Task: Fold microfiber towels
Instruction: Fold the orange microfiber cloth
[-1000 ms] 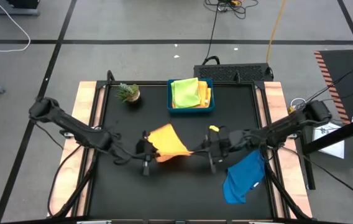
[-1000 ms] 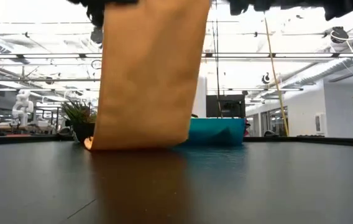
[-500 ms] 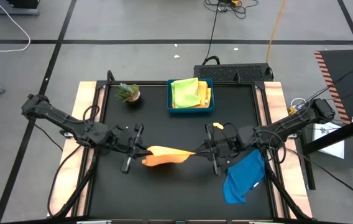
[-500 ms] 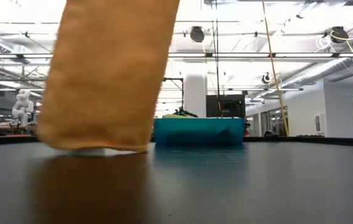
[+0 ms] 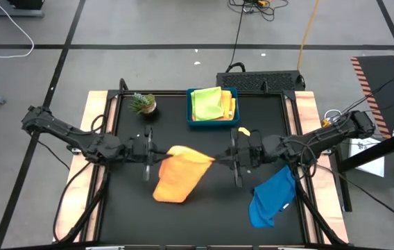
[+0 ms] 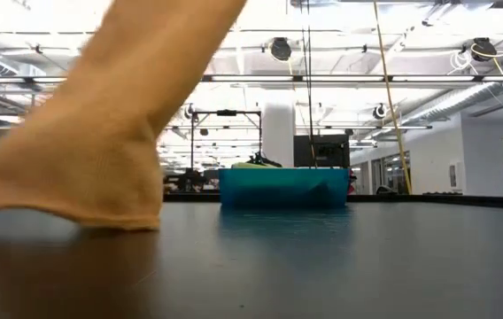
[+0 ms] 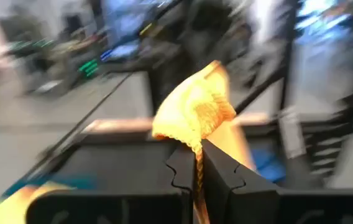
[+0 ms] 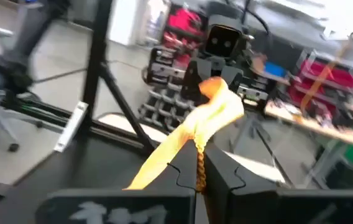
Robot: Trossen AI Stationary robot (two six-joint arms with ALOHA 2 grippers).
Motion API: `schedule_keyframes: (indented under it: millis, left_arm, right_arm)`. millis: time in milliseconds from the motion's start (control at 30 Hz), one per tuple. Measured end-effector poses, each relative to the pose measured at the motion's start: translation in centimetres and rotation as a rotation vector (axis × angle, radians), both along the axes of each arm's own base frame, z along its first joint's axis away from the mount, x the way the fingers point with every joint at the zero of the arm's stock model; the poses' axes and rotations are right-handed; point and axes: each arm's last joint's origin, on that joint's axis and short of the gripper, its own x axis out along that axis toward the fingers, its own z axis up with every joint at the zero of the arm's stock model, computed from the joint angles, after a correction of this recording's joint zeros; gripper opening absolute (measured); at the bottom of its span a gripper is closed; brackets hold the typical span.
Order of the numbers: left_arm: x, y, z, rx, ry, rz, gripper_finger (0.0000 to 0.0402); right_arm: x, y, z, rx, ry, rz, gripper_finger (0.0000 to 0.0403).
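Since a second ago the orange towel (image 5: 178,175) has swung from hanging straight down to draping toward the near edge of the desk (image 5: 204,215), its free end now resting on the dark surface at about six o'clock from the held edge.

Nearest, in the low view, that free end (image 6: 83,168) lies slumped on the desk with a soft rounded fold, so I judge the cloth limp and light, likely to sag wherever it is not held. The blue towel (image 5: 272,196) lies crumpled at about four o'clock, near the right edge.

At mid-desk the left gripper (image 5: 157,155) is clenched on one top corner and the right gripper (image 5: 223,160) on the other, the edge stretched taut between them. Each wrist view shows a bunch of orange pinched between shut fingers (image 7: 183,177), (image 8: 183,180). Corners look the sound places to hold; the nap should grip well, though a shallow pinch could slip.

Farthest, at twelve o'clock, the blue tray (image 5: 213,105) holds the lime green towel (image 5: 207,103) and a yellow one (image 5: 230,105), with a small potted plant (image 5: 143,103) at about eleven o'clock.
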Motion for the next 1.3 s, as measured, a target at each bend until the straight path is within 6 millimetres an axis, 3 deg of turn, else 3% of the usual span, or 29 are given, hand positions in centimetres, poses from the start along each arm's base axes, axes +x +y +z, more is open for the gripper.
schedule_keyframes:
  millis: [267,533,900,1033,1300]
  left_arm:
    - [0.3,2.8,-2.0,0.059,0.198,0.230,0.0006]
    - [0.6,4.4,-1.9,0.122,0.201,0.306,0.0008]
    - [-0.2,4.4,1.8,0.370,-0.058,0.317,0.0007]
    - [-0.1,4.9,2.0,0.467,-0.060,0.342,0.0010]
    - [1.4,5.9,0.7,0.558,0.046,0.407,0.0015]
  right_arm:
    - [0.5,-2.9,-1.5,0.021,0.093,-0.139,0.0000]
    - [0.7,-4.3,-1.5,0.005,0.094,-0.238,0.0000]
    - [-1.5,-4.6,2.3,-0.062,-0.127,-0.240,0.0000]
    - [-2.3,-5.3,3.0,-0.059,-0.156,-0.258,0.0000]
    - [-2.2,-6.2,2.6,-0.070,-0.111,-0.298,0.0000]
